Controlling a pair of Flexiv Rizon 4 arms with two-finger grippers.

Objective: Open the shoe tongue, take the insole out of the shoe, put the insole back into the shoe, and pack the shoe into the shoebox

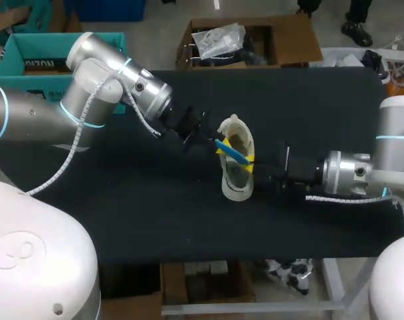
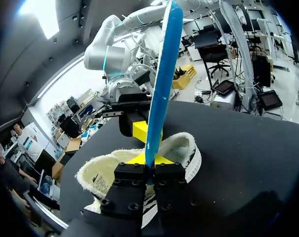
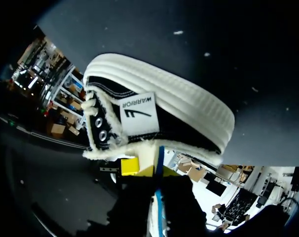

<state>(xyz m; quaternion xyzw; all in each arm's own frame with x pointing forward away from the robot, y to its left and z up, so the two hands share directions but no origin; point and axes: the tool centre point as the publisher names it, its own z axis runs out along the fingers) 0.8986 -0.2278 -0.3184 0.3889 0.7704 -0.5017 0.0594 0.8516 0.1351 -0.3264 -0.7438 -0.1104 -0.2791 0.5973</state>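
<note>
Standing near the middle of the surface (image 1: 155, 213), the shoe (image 1: 237, 183) has its opening upward, with one tool on either side. The left tool (image 1: 212, 141) is closed on one end of the blue insole (image 1: 234, 152). The insole runs edge-on from that grip over the shoe's opening. The right tool (image 1: 252, 163) is at the shoe's right side wall and clamps the insole there, with one yellow tip on each face. The insole's far end is held between this tool's tips.
</note>
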